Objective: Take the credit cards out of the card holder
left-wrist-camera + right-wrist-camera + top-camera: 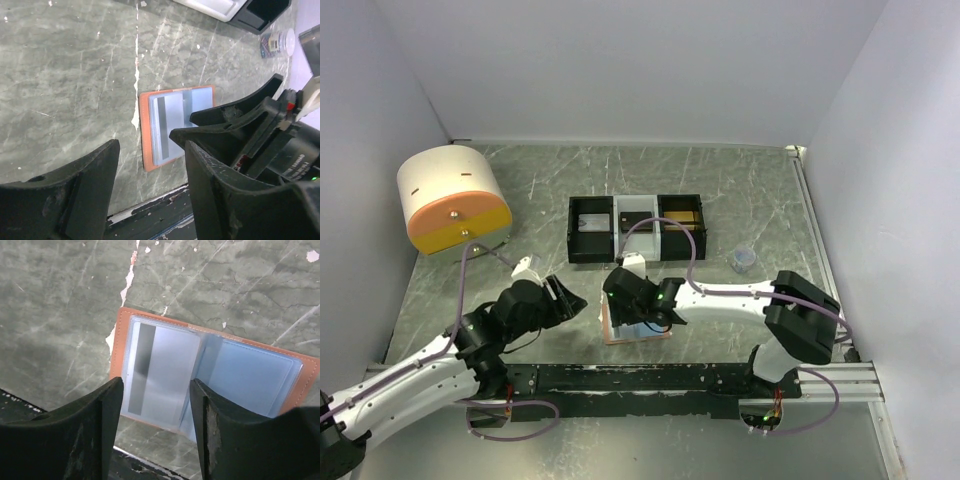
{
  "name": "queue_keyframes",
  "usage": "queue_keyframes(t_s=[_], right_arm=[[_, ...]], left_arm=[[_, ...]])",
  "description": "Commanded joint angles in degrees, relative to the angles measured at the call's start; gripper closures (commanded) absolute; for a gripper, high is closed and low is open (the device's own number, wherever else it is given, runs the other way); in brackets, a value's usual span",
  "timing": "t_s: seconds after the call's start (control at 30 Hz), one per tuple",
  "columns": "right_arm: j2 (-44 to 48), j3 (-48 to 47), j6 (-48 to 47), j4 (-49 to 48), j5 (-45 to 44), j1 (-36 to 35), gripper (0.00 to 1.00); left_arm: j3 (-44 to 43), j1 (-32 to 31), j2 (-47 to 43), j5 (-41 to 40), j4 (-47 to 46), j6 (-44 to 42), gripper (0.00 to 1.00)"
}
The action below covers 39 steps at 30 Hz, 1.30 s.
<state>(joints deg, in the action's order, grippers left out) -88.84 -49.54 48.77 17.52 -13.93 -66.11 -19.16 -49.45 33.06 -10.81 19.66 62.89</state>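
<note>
Lying spread flat on the grey marbled tabletop point(60, 300), the salmon-orange folding card holder point(250, 375) bared a grey, dark-striped card point(162, 365) in its pale blue pocket, apparently for the right gripper point(156, 405), parted and empty above it, to pinch; the left gripper point(150, 150) hung unclenched beside.

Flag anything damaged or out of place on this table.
The table surface is damaged: white chips run in a broken line down to the edge of the open card holder. Nothing looks spilled, and nothing else stands out.
</note>
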Motion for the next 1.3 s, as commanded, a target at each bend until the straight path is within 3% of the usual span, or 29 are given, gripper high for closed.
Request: queue_keyframes(t_s=[0.0, 0.23, 0.73, 0.83, 1.0, 1.07, 1.13, 1.27], right_arm=[[-2.25, -2.25, -1.63, 2.24, -3.84, -1.4, 0.42], [-6.52, -5.73, -0.98, 5.29, -6.03, -2.39, 0.4], [-13.36, -7.46, 1.78, 9.28, -9.55, -3.38, 0.41], [-12.43, -6.68, 2.1, 7.83, -8.95, -3.41, 0.45], [-8.8, -2.77, 1.81, 1.65, -5.44, -2.59, 0.6], [-6.99, -0.33, 2.01, -1.93, -2.5, -1.43, 0.61], [-5.95, 0.72, 2.04, -3.02, -1.39, -0.74, 0.6], [-7.28, -1.99, 1.51, 1.71, -4.91, -0.77, 0.46]], left_arm=[[-1.93, -0.36, -3.17, -4.35, 4.98, 1.24, 0.31], [-3.06, -0.38, -3.16, -4.59, 6.71, 1.01, 0.19], [-2.51, -0.37, -5.09, -4.75, 8.06, 1.49, 0.21], [-2.37, -0.34, -4.32, -4.0, 6.97, 1.24, 0.21], [-2.63, -0.35, -1.9, -2.7, 5.26, 0.16, 0.22], [-2.57, -0.34, -0.84, -1.84, 4.29, -0.33, 0.22], [-2.48, -0.37, 0.05, -1.14, 3.44, -0.63, 0.22], [-2.53, -0.33, 0.79, -1.18, 3.16, -0.13, 0.23]])
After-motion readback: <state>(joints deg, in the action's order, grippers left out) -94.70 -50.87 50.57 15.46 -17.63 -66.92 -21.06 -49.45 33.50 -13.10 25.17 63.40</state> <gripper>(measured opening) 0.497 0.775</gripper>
